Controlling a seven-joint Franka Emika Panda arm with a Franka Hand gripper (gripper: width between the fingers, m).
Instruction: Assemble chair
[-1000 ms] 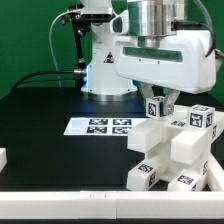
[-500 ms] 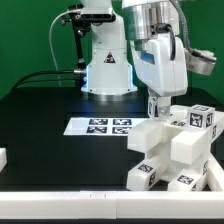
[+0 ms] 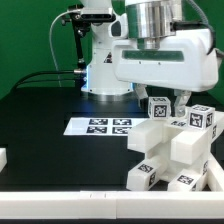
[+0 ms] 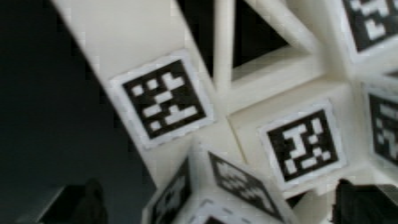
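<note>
We saw the gripper (image 3: 167, 99) directly above the chair (image 3: 172, 148), with its two fingers (image 3: 180, 98) spread wide apart and holding nothing. Between the fingers stood a small tagged block (image 3: 158, 108), the top piece of the stacked white parts. We could not tell whether the fingers touched it; it looked free between them.

In the wrist view, the tagged bars (image 4: 169, 95) of the chair filled almost the whole picture, so the fingers were very close over the parts.

We judged that the step in hand was a release or a re-grasp at this top piece. To do it well, we thought the fingers should move straight up or straight down along the block and not sideways, because a side push could turn the piece or shift the loose stack under it. A slow, centered closing seemed the safer way if a new grasp was wanted.

For open room: beyond the fingers, toward the exterior view's left, the black table (image 3: 40, 125) was free, and only the marker board (image 3: 100, 126) lay there, flat and low. Below the fingers and toward the exterior view's right the chair parts stood tight together, near the white table border (image 3: 60, 197), so little room was there.
</note>
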